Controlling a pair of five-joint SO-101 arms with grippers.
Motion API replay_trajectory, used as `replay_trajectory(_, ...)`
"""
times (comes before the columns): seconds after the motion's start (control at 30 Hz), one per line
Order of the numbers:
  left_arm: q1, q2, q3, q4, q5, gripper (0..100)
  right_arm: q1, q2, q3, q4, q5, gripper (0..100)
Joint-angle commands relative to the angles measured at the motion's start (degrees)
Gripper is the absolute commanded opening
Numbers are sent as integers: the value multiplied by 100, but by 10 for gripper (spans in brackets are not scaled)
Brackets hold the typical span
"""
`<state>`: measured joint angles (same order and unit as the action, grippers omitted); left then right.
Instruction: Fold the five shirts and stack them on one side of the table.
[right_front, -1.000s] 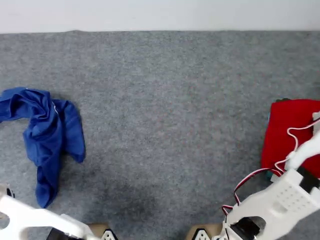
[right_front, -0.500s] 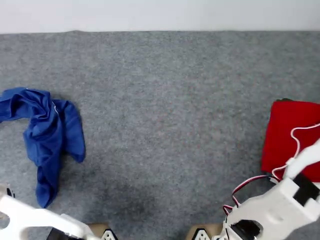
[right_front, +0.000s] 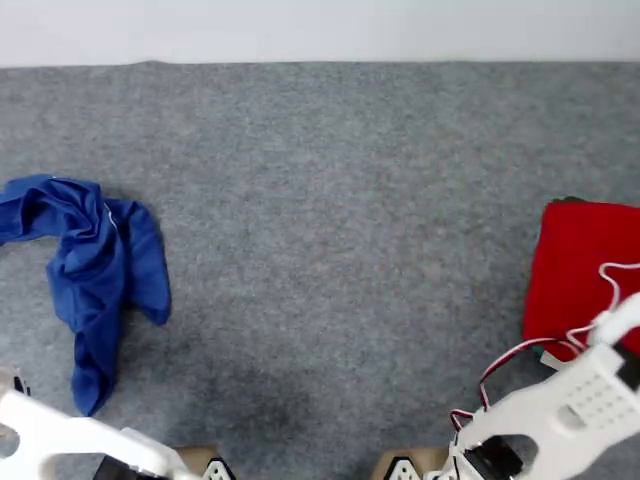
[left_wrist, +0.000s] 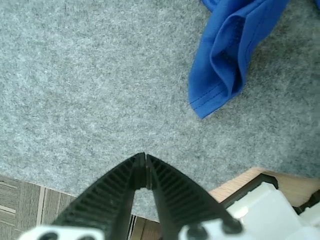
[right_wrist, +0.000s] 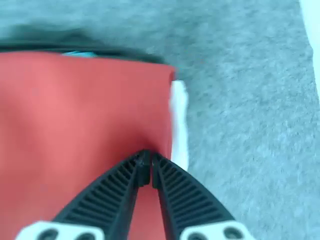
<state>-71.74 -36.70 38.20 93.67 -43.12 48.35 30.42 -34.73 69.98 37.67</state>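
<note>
On the left side of the grey bench, a blue shirt lies crumpled and unfolded, with one narrow end trailing toward the near edge. A stitched hem corner of it lies a little apart from the left end effector. That end effector's ribbed black jaws are pressed together with nothing between them, over bare grey cover close to the bench's edge.

At the right edge a red shirt lies folded flat as a rectangle on top of a stack. A white layer peeks out along one side and a dark green one along another. The right end effector is likewise closed tight, tips over the red shirt near the white strip. Whether they touch the cloth cannot be told.
</note>
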Motion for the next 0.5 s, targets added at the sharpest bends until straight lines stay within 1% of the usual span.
replay_trajectory(0.0,53,-141,92,18,9,5,268,646,-44,-884,360,9)
replay_trajectory(0.1,53,-141,251,18,9,5,312,1033,-44,-1367,554,9)
replay_trajectory(0.17,53,-141,312,18,9,5,295,945,-62,-1376,545,9)
replay_trajectory(0.3,53,-141,268,-26,9,5,136,127,-158,-822,431,9)
replay_trajectory(0.47,53,-141,268,-18,9,5,-198,-875,-158,215,167,9)
